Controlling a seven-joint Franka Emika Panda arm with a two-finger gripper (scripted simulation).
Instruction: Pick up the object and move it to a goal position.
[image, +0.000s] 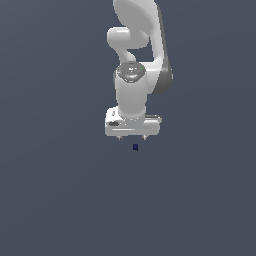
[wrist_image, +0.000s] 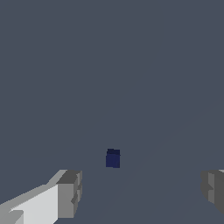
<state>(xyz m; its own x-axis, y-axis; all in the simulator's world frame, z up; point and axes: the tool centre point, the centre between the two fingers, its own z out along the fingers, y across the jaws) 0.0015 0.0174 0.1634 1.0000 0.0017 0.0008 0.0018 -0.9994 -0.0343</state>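
Note:
The object is a tiny dark navy-blue block (image: 135, 147) on the plain grey surface, just in front of and below the white arm's hand in the exterior view. It also shows in the wrist view (wrist_image: 113, 158), small and roughly cubic, lying apart from the fingers. My gripper (image: 132, 137) hangs above the block with its two short fingertips spread wide. In the wrist view the gripper (wrist_image: 142, 192) is open and empty, with one grey fingertip (wrist_image: 70, 192) on one side and the other at the picture's edge. Nothing is between the jaws.
The white arm (image: 135, 60) rises behind the hand. The grey surface (image: 60, 190) is uniform all round, with no other objects, walls or edges in view.

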